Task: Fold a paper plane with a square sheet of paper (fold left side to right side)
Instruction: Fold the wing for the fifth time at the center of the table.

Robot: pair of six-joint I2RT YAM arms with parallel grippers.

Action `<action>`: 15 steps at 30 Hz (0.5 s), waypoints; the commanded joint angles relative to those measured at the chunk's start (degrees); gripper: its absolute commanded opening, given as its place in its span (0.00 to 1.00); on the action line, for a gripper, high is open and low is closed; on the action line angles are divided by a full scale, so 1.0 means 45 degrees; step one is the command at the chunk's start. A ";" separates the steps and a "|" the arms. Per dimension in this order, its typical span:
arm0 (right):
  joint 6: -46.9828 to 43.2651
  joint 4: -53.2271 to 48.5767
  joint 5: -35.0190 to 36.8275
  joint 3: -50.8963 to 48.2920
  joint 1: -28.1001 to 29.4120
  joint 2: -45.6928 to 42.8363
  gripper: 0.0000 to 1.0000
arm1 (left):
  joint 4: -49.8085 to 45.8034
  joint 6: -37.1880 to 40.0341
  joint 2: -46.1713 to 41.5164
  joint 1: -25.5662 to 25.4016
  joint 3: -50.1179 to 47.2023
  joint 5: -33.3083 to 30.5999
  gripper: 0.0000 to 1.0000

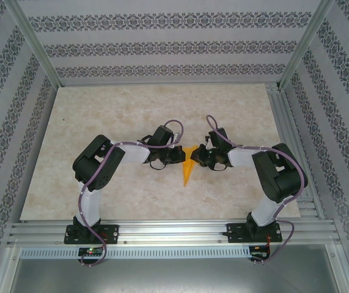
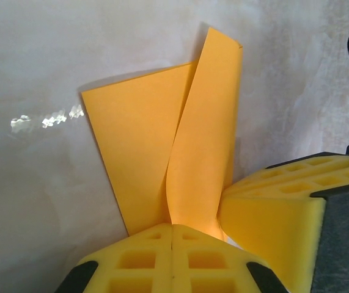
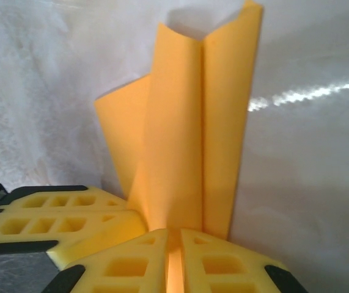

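The paper plane (image 1: 187, 168) is a narrow orange-yellow wedge on the table, its point toward the arms' bases. Both grippers meet at its wide far end. My left gripper (image 1: 179, 156) comes in from the left and my right gripper (image 1: 198, 157) from the right. In the left wrist view a flap of the paper plane (image 2: 205, 122) stands up, and its fold runs into the seam of my shut left gripper (image 2: 173, 227). In the right wrist view the raised paper plane (image 3: 180, 140) enters my right gripper (image 3: 174, 235), and orange paper shows in the narrow slit between its fingers.
The marble-patterned table (image 1: 101, 122) has open room on all sides of the paper. Aluminium rails (image 1: 174, 231) run along the near edge, and patterned walls with metal posts close in the back and sides. The two gripper heads almost touch.
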 commanded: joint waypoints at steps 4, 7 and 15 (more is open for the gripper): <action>-0.0621 -0.0976 0.0583 0.0218 0.0060 -0.0111 0.14 | -0.0274 0.0315 0.0309 -0.0232 0.0061 -0.0276 0.01; -0.0660 -0.0997 0.0423 0.0310 0.0041 0.0058 0.14 | -0.0315 0.0332 0.0319 -0.0235 0.0061 -0.0266 0.01; -0.1516 -0.2723 0.0729 0.0896 -0.0279 -0.1972 0.15 | -0.0349 0.0356 0.0242 -0.0232 0.0100 -0.0257 0.01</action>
